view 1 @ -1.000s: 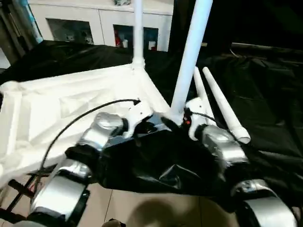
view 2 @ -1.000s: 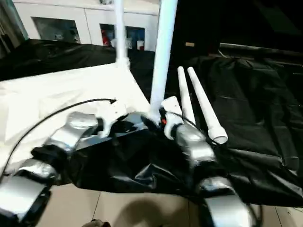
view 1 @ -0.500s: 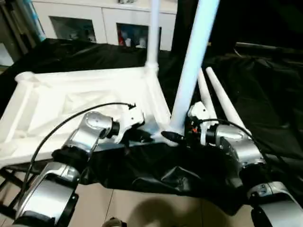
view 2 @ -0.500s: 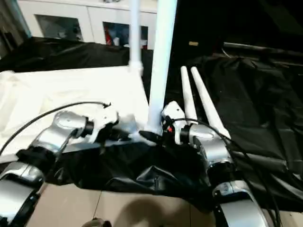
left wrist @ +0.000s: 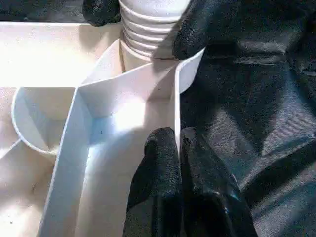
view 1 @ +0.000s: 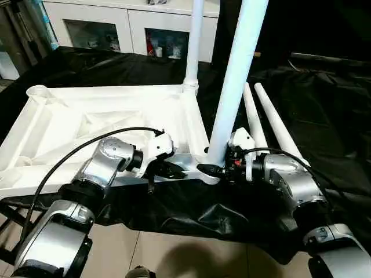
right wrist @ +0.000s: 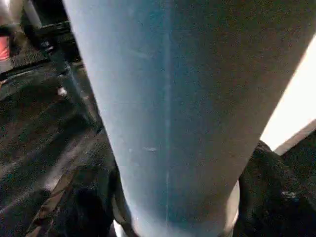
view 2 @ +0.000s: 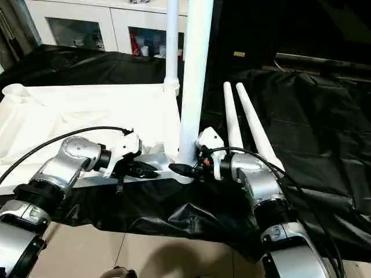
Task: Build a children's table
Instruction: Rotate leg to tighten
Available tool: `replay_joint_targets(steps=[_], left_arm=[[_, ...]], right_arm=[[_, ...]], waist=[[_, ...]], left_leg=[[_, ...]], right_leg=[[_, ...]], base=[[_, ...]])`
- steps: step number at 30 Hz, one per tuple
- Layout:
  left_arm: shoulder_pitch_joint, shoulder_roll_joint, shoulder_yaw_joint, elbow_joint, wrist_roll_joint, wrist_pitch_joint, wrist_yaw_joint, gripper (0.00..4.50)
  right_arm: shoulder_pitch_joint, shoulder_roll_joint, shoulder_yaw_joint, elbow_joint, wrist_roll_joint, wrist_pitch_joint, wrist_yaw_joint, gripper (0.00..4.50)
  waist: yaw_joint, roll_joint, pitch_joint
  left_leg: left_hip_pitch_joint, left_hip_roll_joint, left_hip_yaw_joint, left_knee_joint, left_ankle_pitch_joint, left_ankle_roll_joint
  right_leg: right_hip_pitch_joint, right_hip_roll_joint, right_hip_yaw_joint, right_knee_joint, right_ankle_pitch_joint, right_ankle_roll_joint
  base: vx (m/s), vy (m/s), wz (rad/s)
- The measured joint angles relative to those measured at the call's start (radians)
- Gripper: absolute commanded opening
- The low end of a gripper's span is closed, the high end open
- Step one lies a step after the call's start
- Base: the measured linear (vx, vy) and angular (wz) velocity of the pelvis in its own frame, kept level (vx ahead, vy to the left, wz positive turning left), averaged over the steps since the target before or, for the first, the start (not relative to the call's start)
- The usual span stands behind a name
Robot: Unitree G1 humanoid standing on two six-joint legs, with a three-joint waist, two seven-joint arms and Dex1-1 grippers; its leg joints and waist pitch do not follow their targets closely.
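Upturned table top (view 1: 87, 121) on black cloth (view 1: 324, 104), near leg (view 1: 232, 87) upright in corner socket
L gripper (left wrist: 178, 148) pinched on rim wall, per wrist cam; R gripper (view 1: 210, 169) fingers round leg base; head cams add 2 loose legs (view 1: 272, 121) beside

Head cameras look down; wrist cameras sit close on the leg (right wrist: 168, 113).

A white cabinet (view 1: 124, 32) with glass doors stands behind black sheeting (view 1: 324, 116); tiled floor (view 1: 191, 255).
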Motion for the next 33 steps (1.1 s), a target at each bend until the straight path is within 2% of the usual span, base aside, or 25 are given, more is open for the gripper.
replay_joint_targets(steps=[1,5,8,14,15,20,22,24,27,33], left_arm=[[-0.002,-0.008,0.002,0.004,0.006,0.002,0.025,0.00],[-0.057,-0.093,0.024,0.094,0.035,0.043,0.240,0.00],[-0.082,-0.151,0.032,0.124,0.047,0.084,0.349,0.00],[-0.101,-0.199,0.036,0.151,0.055,0.100,0.441,0.00],[-0.104,-0.202,0.036,0.156,0.055,0.099,0.446,0.00],[-0.103,-0.197,0.036,0.155,0.057,0.092,0.445,0.00],[-0.094,-0.183,0.036,0.144,0.056,0.085,0.426,0.00],[-0.083,-0.170,0.036,0.125,0.055,0.081,0.397,0.00],[-0.062,-0.135,0.036,0.099,0.051,0.052,0.321,0.00],[-0.040,-0.092,0.029,0.062,0.037,0.023,0.203,0.00]], right_arm=[[-0.001,0.009,-0.006,0.007,-0.001,0.004,-0.031,2.68],[-0.066,0.110,-0.085,0.121,-0.031,0.009,-0.369,2.67],[-0.104,0.166,-0.118,0.173,-0.036,0.019,-0.557,2.67],[-0.146,0.214,-0.146,0.235,-0.040,0.003,-0.725,2.67],[-0.153,0.218,-0.150,0.248,-0.045,-0.007,-0.736,3.01],[-0.156,0.228,-0.164,0.267,-0.045,-0.030,-0.714,3.64],[-0.156,0.221,-0.160,0.265,-0.044,-0.029,-0.667,3.64],[-0.148,0.194,-0.131,0.255,-0.049,-0.027,-0.605,3.92],[-0.128,0.149,-0.069,0.234,-0.072,-0.039,-0.487,3.92],[-0.076,0.071,-0.027,0.149,-0.069,-0.047,-0.274,3.92]], waist=[[-0.001,0.000,0.000],[-0.013,0.000,0.000],[-0.021,0.000,0.000],[-0.026,0.001,0.000],[-0.027,0.001,0.000],[-0.030,0.000,0.000],[-0.032,0.000,0.000],[-0.033,0.000,0.000],[-0.032,0.001,0.000],[-0.024,0.001,0.000]], left_leg=[[0.000,0.000,0.000,0.000,0.000,0.000],[0.002,-0.001,0.000,0.001,0.000,0.000],[0.002,-0.001,0.000,0.000,0.000,0.000],[0.002,-0.002,-0.001,0.001,0.000,0.000],[0.002,-0.002,-0.001,0.000,0.000,0.000],[0.002,-0.002,-0.001,0.000,0.000,0.000],[0.002,-0.002,-0.001,0.000,0.000,0.000],[0.002,-0.001,-0.001,-0.001,0.000,0.000],[0.002,-0.001,-0.001,-0.003,0.000,0.000],[0.001,-0.001,0.000,-0.004,0.000,0.000]], right_leg=[[0.000,0.000,0.000,0.000,0.000,0.000],[0.000,0.000,0.000,0.001,-0.002,0.003],[0.001,-0.001,0.000,0.000,-0.002,0.003],[0.002,-0.001,0.001,0.000,-0.002,0.003],[0.002,-0.001,0.001,0.000,-0.002,0.003],[0.002,-0.001,0.000,0.000,-0.001,0.003],[0.002,-0.001,0.000,0.000,-0.001,0.003],[0.002,-0.001,0.000,0.000,-0.001,0.002],[0.001,-0.001,-0.001,0.000,0.001,-0.002],[0.000,0.000,0.000,-0.001,0.000,0.000]], base=[[0.000,0.000,0.00],[0.000,0.000,0.00],[0.000,0.000,0.00],[0.000,0.000,0.00],[0.000,0.000,0.00],[0.000,0.000,0.00],[0.000,0.000,0.00],[0.000,0.000,0.00],[0.000,0.000,0.00],[0.000,0.000,0.00]])
